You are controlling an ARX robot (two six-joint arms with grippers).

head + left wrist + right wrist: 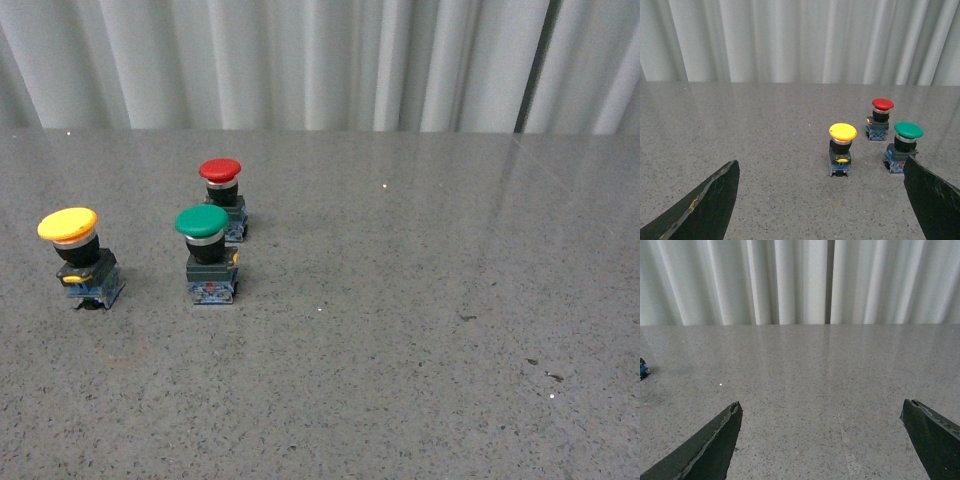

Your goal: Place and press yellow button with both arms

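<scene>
3 push buttons stand upright on a grey speckled table (400,350) before a white pleated curtain (300,60). The yellow button (82,258) is on the robot's left side, apart from the others. The green button (208,255) stands to its right, with the red button (222,200) just behind the green one.

In the left wrist view, the left gripper (820,165) has its 2 black fingers spread wide, holding nothing, with the yellow button ahead of them. The right gripper (821,406) is likewise spread wide over bare table. A small dark and blue shape (642,370) at that view's edge may be a button base.
</scene>
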